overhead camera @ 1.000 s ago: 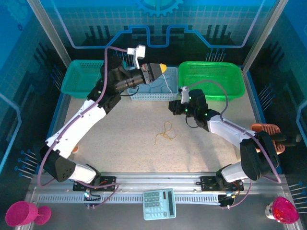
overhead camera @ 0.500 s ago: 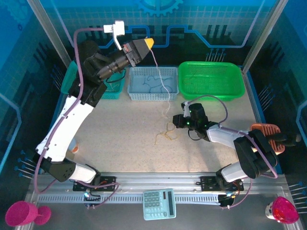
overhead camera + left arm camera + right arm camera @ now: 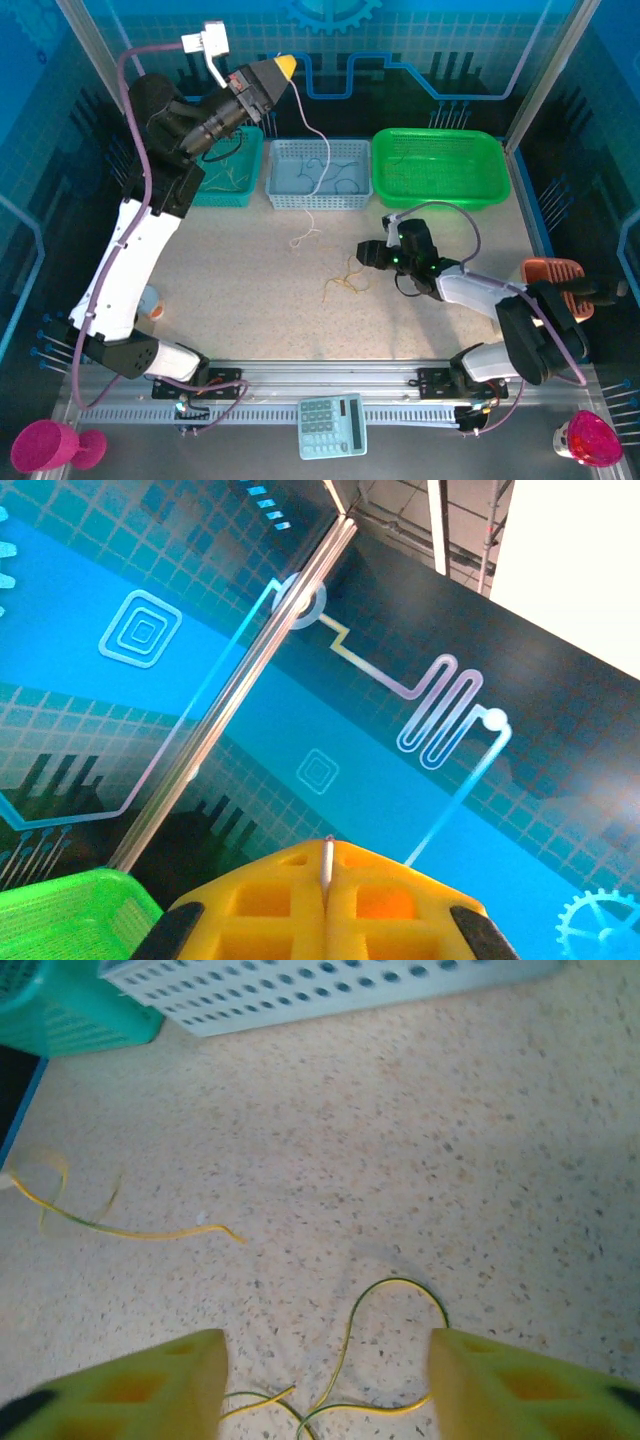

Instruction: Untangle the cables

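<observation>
**Yellow fingers pinch one wire up high**

From above, the left gripper (image 3: 283, 68) is up high. A pale wire (image 3: 304, 238) hangs from it towards the table (image 3: 230, 280). Its own camera shows its fingers (image 3: 270, 905) pressed together on that wire. The right gripper (image 3: 325, 1390) sits low, jaws wide apart, over curly yellow wires (image 3: 398, 1286).

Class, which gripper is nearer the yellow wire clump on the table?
Right. The right gripper sits low beside the yellow wire clump; the left gripper is high behind it, pinching a pale wire.
</observation>
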